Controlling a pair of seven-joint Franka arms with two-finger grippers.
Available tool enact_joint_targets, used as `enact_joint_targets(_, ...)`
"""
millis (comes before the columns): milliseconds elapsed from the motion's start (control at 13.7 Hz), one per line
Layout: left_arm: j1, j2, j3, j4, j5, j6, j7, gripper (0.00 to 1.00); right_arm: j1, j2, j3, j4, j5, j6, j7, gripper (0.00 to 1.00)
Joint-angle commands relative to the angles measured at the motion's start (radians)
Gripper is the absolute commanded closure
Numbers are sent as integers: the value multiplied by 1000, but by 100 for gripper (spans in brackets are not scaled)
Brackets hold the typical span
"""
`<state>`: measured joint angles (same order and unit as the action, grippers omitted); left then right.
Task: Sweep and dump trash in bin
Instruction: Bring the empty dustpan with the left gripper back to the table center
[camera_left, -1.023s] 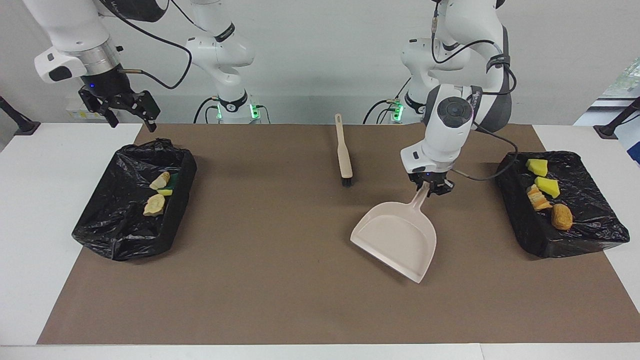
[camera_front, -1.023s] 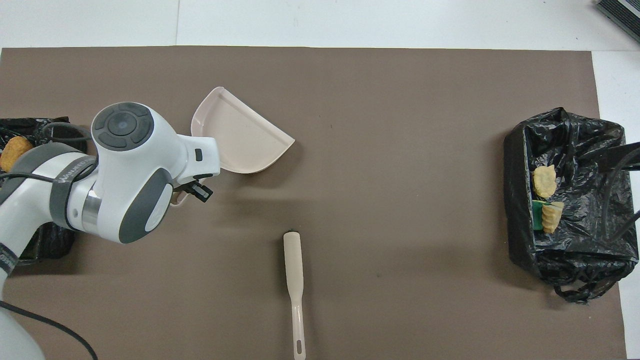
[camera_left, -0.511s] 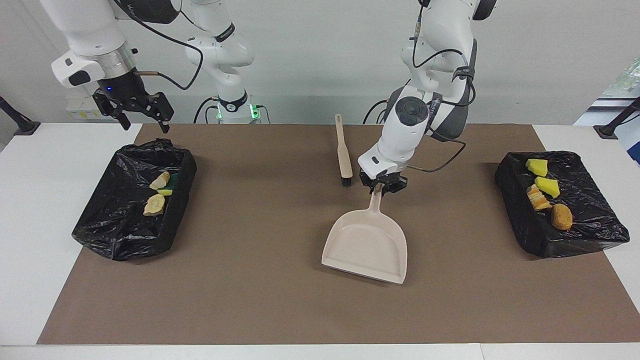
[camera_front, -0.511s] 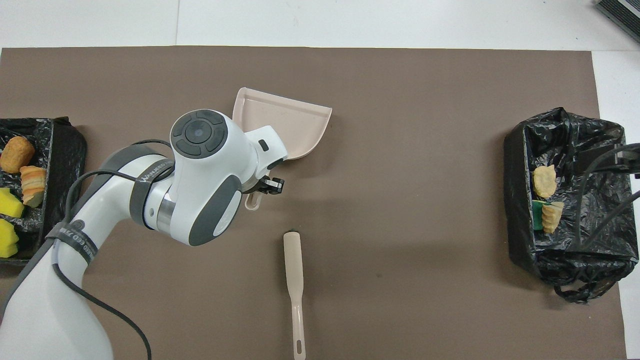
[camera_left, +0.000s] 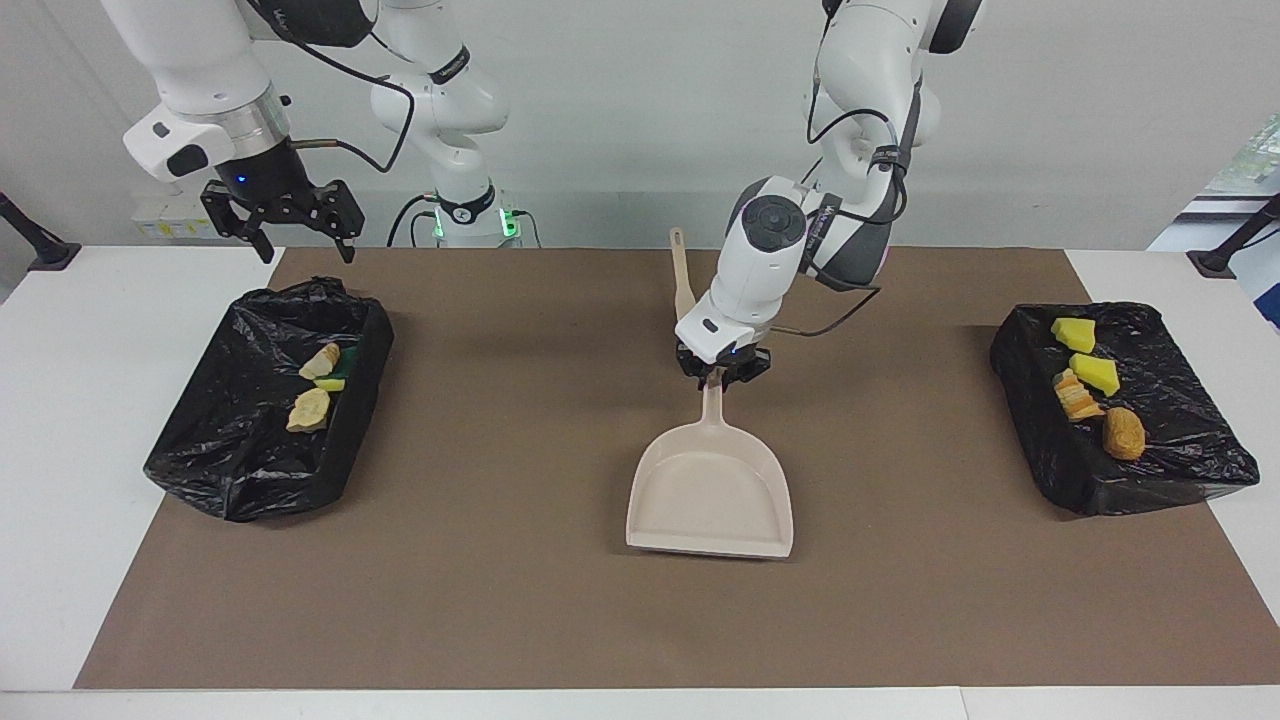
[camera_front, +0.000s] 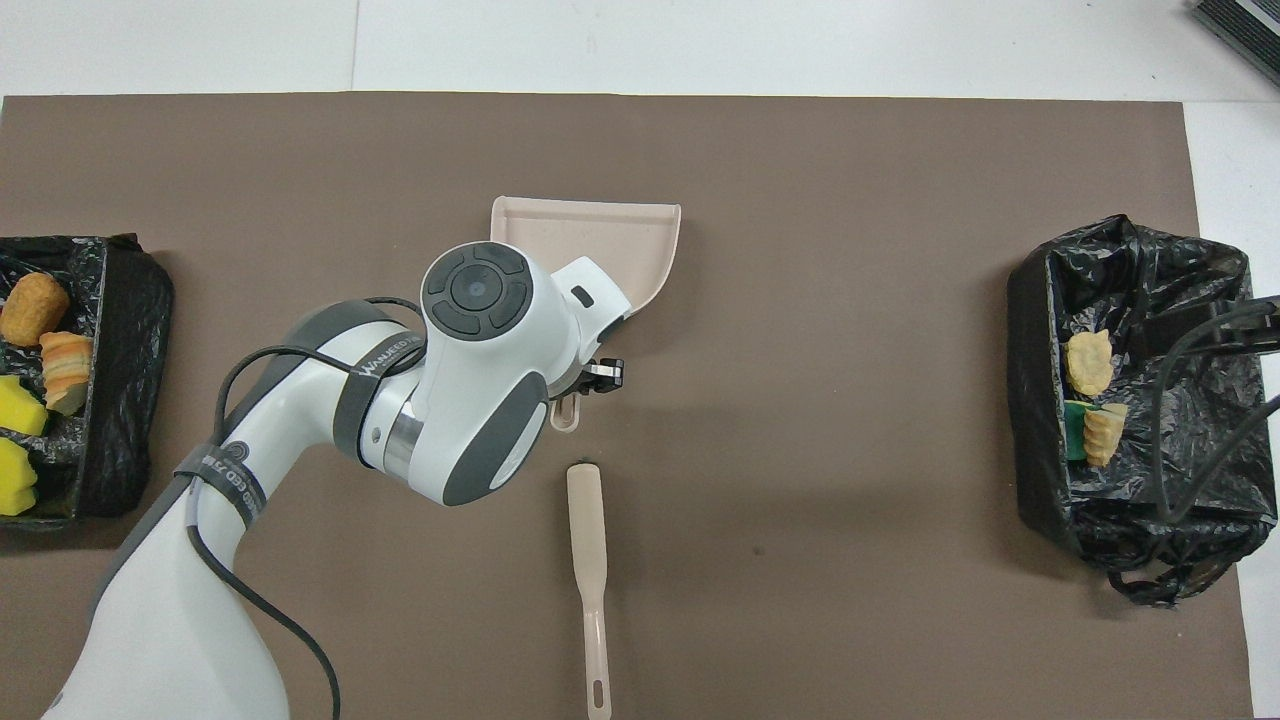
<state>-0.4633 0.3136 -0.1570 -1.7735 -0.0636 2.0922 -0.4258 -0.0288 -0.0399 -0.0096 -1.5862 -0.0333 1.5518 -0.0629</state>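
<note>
Brown mat (camera_left: 500, 600) covers white table (camera_left: 80, 400); left gripper (camera_left: 722, 375) pinches dustpan (camera_left: 712, 490); right gripper (camera_left: 297, 222) spread.

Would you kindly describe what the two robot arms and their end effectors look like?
Both arms are glossy white with dark grey joint covers and round grey caps. Black cables run along them, strapped on by black bands, and green lights glow at their bases. The left end effector and the right end effector are small and black; the right one sits under a silver metal ring and shows a blue light.
</note>
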Motion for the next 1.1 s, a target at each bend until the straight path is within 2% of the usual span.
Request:
enact_joint_targets(0, -37, 15, 19, -3, -15, 29, -18, 100, -11, 1, 6, 8, 9, -34, -26, 0)
enact_joint_targets(146, -40, 30, 19, -4, -15, 43, -18, 100, -10, 35, 7, 57, 32, -45, 4, 0)
enact_joint_targets(292, -35, 30, 19, -4, -15, 32, -18, 100, -8, 34, 8, 42, 36, -6, 41, 0)
enact_joint_targets(365, -34, 30, 19, -4, -15, 29, -11, 88, -8, 31, 8, 32, 38, 1, 49, 0)
enact_joint_targets(438, -32, 28, 19, -4, -15, 31, -8, 55, -8, 26, 8, 28, 38, 1, 52, 0)
enact_joint_targets(511, -29, 25, 20, -4, -13, 25, -5, 16, -8, 25, 10, 26, 38, 1, 66, 0)
enact_joint_targets(584, -26, 13, 20, -4, -13, 13, -2, 0, -8, 25, 10, 28, 38, -7, 77, 0)
enact_joint_targets(730, -8, -23, 33, -6, -13, -47, 7, 0, -10, 25, 8, 28, 38, -6, 75, 0)
enact_joint_targets(877, 47, -80, 33, -10, -10, -154, 9, 0, -10, 25, 8, 28, 38, -7, 75, 0)
enact_joint_targets(1023, 130, -157, 33, -55, -4, -178, 25, 0, -10, 25, 8, 28, 38, -7, 74, 0)
